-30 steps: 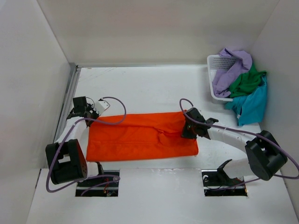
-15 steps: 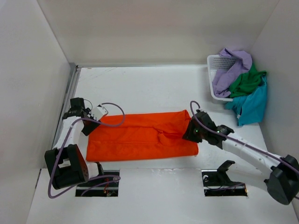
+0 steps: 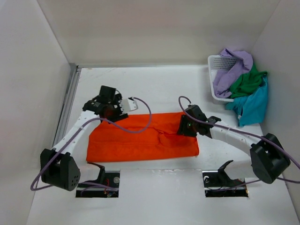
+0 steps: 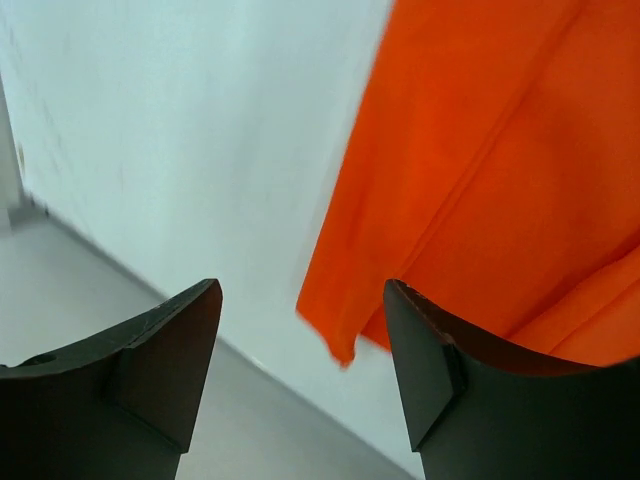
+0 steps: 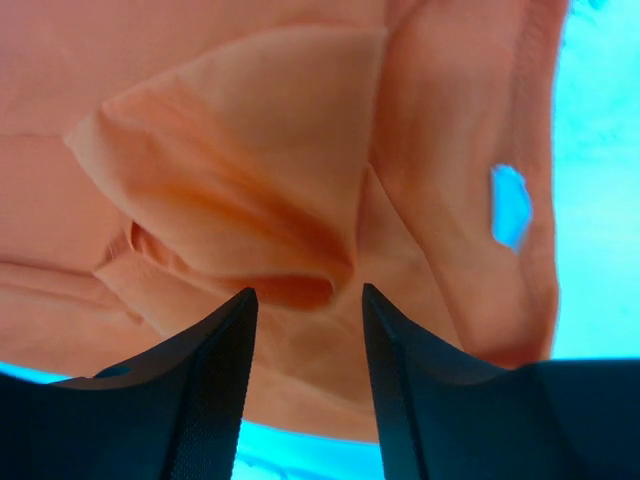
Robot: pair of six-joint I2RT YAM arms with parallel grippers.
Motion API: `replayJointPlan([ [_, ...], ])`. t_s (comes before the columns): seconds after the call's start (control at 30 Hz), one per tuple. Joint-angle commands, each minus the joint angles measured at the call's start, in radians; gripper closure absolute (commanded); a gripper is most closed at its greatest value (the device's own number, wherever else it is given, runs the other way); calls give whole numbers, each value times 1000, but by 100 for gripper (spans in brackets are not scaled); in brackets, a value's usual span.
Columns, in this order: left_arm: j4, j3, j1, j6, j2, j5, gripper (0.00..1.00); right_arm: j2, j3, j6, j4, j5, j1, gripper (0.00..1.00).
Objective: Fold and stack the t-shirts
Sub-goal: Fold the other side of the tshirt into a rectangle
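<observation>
One orange shirt [image 3: 140, 139] lying flat, left gripper [image 4: 302, 292] spread, empty, right gripper [image 5: 308, 292] spread, at a crease.

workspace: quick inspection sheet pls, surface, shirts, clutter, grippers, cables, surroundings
Surface: white table, no marks seen.
Job's things: orange shirt lies flat as a long band in front of the arms. The lavender shirt, green shirt and teal shirt are heaped in and over the basket at far right, with the teal one hanging outside it.
Clutter: nothing seen.
Grippers: left gripper open over the orange shirt's far left corner. Right gripper open over a wrinkle near its right end. Neither holds cloth.
Cables: left cable loops over the orange shirt. Right cable arcs by its wrist.
Surroundings: white walls, and a metal rail along the left edge.
</observation>
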Motion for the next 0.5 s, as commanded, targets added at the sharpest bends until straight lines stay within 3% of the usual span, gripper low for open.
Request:
replayJointPlan([
  [0.0,57,54,-204,-100,61,58,36,46,55,-30,85,-17,-2,56],
  [0.1,118,67,-293,-141,98,78,36,80,47,-20,87,-51,-12,72],
  [0.2,234,83,-442,-198,156,95,40,102,55,-27,82,-87,-35,99],
  [0.33,339,93,-559,-209,239,147,43,119,97,-18,121,-130,-78,100],
  [0.47,414,137,-577,-246,351,198,46,172,174,-3,171,-190,-107,100],
])
